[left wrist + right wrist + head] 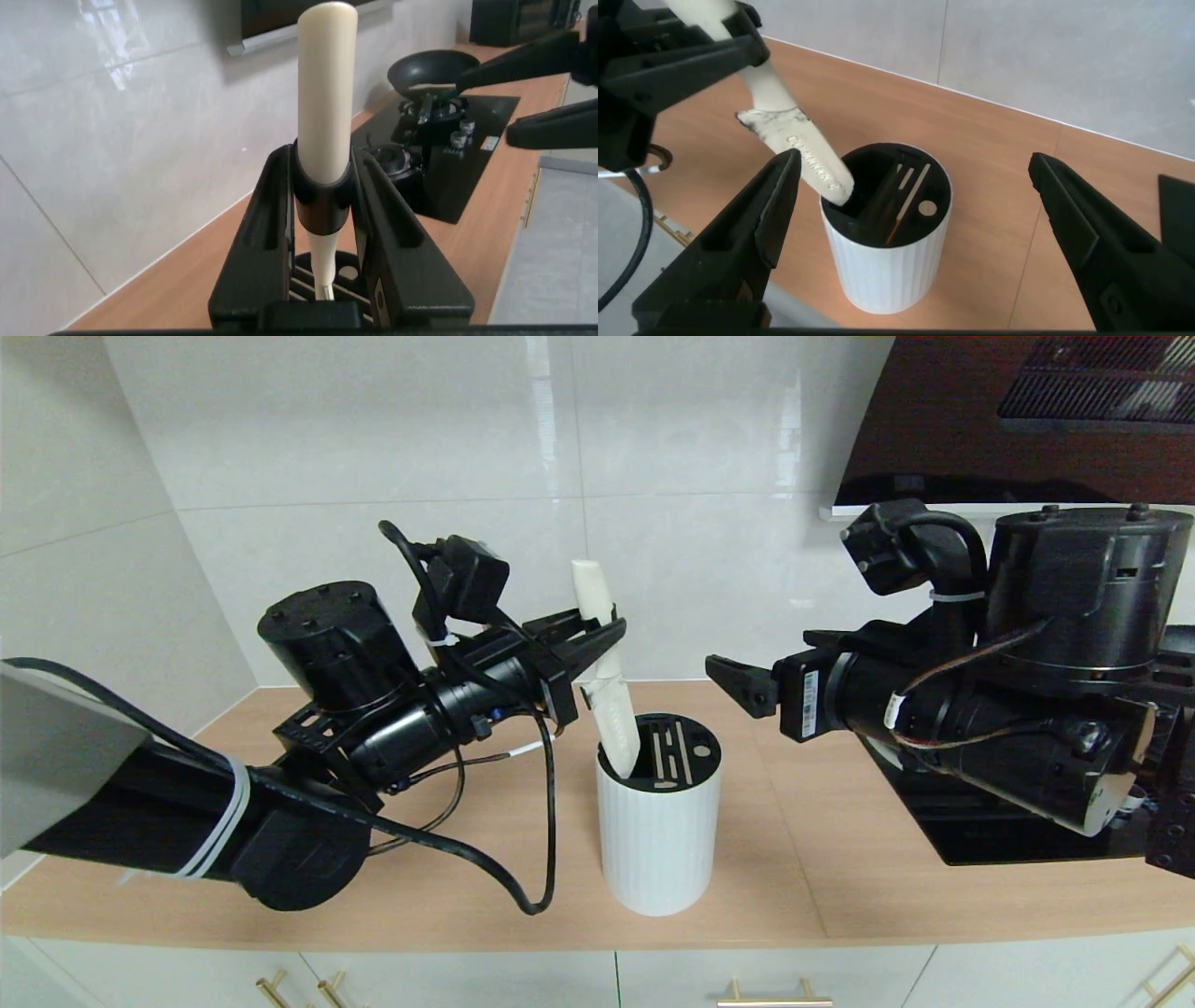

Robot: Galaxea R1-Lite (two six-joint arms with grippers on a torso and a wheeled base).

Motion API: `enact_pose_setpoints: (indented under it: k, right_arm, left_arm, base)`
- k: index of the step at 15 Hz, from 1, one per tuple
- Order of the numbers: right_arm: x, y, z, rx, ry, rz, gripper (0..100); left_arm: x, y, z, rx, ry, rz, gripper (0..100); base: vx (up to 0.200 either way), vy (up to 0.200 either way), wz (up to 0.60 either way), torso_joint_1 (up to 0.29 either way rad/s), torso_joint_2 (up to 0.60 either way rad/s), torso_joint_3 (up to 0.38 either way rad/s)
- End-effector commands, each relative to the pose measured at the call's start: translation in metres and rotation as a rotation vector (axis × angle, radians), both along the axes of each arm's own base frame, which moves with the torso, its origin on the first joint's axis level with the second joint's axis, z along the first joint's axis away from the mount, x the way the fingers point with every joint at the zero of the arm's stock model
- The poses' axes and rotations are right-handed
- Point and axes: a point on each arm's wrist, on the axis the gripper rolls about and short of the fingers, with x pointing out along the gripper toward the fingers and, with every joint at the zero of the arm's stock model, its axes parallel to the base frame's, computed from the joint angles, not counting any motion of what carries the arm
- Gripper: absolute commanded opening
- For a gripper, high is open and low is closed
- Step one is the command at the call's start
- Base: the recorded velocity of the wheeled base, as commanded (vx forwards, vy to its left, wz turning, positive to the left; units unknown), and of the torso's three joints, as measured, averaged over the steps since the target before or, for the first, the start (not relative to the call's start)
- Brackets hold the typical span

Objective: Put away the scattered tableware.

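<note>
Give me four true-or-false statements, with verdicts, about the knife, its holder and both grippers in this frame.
1. The left gripper has its jaws shut on the handle of the white knife. True.
2. The white knife lies flat, clear of the knife holder. False: it stands tilted with its blade tip in the holder's widest slot.
3. The right gripper has its jaws shut on a fork. False: they are open and hold nothing, beside the holder.
4. A frying pan sits on the stove. True.
</note>
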Motion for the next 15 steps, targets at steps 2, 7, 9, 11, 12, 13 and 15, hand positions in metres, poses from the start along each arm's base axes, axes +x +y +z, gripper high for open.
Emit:
enact_pose_setpoints:
  k: [2,7,9,11,12,13,15]
  right_arm:
    - [0.0,0.0,-0.001,-0.007,0.0,-0.005,100]
    - [0.001,0.0,-0.001,-0.008,-0.001,-0.016,100]
    - [0.001,0.0,-0.001,-0.008,-0.001,-0.016,100]
    - [0.001,0.0,-0.002,-0.009,0.0,-0.016,100]
    - [0.001,0.0,-0.002,-0.009,0.0,-0.016,100]
    - [0.001,0.0,-0.001,-0.008,-0.001,-0.016,100]
    - [0.001,0.0,-0.002,-0.009,0.0,-0.016,100]
  left_arm:
    - [0.005,-0.005,-0.004,0.001,0.004,-0.006,0]
    - [0.015,-0.014,-0.021,0.016,0.04,0.0,0]
    - [0.017,-0.015,-0.024,0.018,0.045,0.0,0]
    - [0.017,-0.016,-0.026,0.02,0.052,0.0,0]
    - [0.018,-0.02,-0.031,0.026,0.063,-0.006,0]
    - [0.019,-0.02,-0.034,0.03,0.071,-0.006,0]
    - [0.021,-0.021,-0.04,0.038,0.086,-0.006,0]
  base:
    - [0.0,0.0,0.0,0.0,0.0,0.0]
    - [0.0,0.0,0.0,0.0,0.0,0.0]
    - [0.0,0.0,0.0,0.0,0.0,0.0]
    - [0.0,0.0,0.0,0.0,0.0,0.0]
    - [0.0,0.0,0.0,0.0,0.0,0.0]
    - [0.0,0.0,0.0,0.0,0.0,0.0]
    - [0.0,0.0,0.0,0.0,0.0,0.0]
